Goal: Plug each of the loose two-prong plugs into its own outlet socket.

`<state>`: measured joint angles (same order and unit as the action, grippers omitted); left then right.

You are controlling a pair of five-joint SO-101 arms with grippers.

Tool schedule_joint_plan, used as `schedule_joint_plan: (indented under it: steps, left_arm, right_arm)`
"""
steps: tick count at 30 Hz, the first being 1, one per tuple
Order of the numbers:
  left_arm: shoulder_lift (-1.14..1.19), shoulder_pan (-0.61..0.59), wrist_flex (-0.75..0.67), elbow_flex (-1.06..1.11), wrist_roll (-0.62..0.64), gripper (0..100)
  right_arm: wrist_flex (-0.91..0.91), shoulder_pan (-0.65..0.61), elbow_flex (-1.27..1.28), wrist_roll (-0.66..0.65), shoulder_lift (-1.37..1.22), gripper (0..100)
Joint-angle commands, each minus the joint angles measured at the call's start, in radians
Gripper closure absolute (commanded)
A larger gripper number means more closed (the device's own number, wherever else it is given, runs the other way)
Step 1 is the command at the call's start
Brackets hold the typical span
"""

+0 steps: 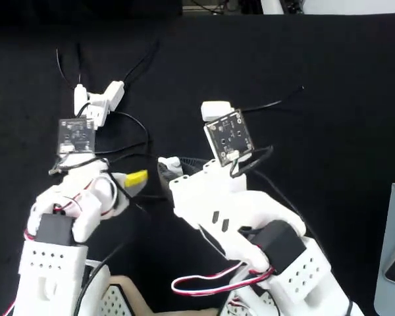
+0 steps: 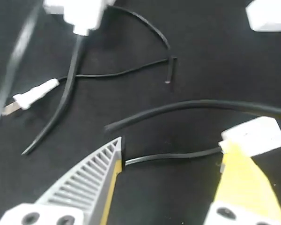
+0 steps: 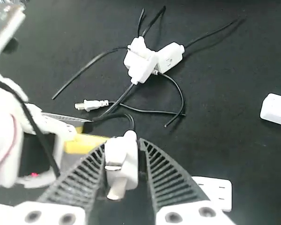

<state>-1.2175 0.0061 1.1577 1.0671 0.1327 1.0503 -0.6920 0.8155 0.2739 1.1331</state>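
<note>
My right gripper [image 3: 122,146] is shut on a white corded plug body [image 3: 121,164], held upright between its black ribbed fingers. My left gripper [image 2: 171,146] stands open just beside it, and the yellow finger [image 2: 239,178] is clear of that white plug body [image 2: 255,136] while its thin cable runs across the gap. A loose two-prong plug [image 3: 91,105] lies flat on the black cloth, also in the left wrist view [image 2: 33,98]. A cluster of joined white sockets and plugs [image 1: 99,102] sits farther back. A slotted white outlet socket [image 3: 213,190] lies beside the right gripper.
A separate white block [image 1: 217,110] rests behind the right arm's camera board. Several loose black cables [image 2: 131,70] cross the cloth between the cluster and the grippers. A grey bin [image 1: 392,250] stands at the right edge of the table.
</note>
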Motion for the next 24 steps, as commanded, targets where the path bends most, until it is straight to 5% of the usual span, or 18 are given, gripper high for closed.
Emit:
schedule_joint_plan:
  steps: [1,8,24]
  left_arm:
    - [-0.009,-0.041,0.037,-0.088,-0.008,66]
    - [-0.009,-0.035,0.015,-0.084,-0.002,66]
    - [-0.009,-0.027,0.023,-0.266,0.012,66]
  right_arm:
    - [-0.017,0.009,-0.005,0.011,0.015,98.7]
    - [0.014,-0.114,0.019,0.006,0.008,98.6]
    - [-0.011,-0.124,0.140,-0.035,0.007,98.5]
